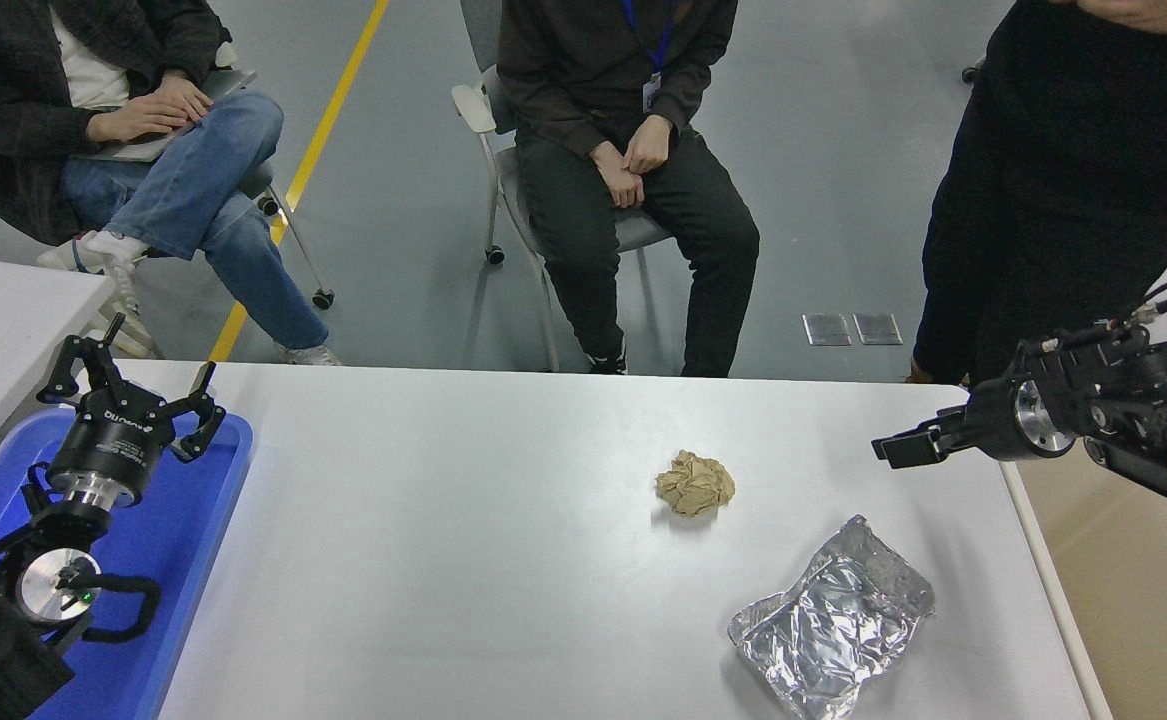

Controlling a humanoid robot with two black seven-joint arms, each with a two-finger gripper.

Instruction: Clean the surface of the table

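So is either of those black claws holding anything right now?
No, nothing is held. The right gripper hangs over the table surface, apart from the crumpled paper and foil. The left gripper is parked, jaws open and empty.

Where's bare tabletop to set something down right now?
The table surface is bare from the blue tray across to the brown paper ball, and along the far edge. It is crowded at the right: foil wrapper, beige bin, right gripper above. The left gripper is parked over the tray.
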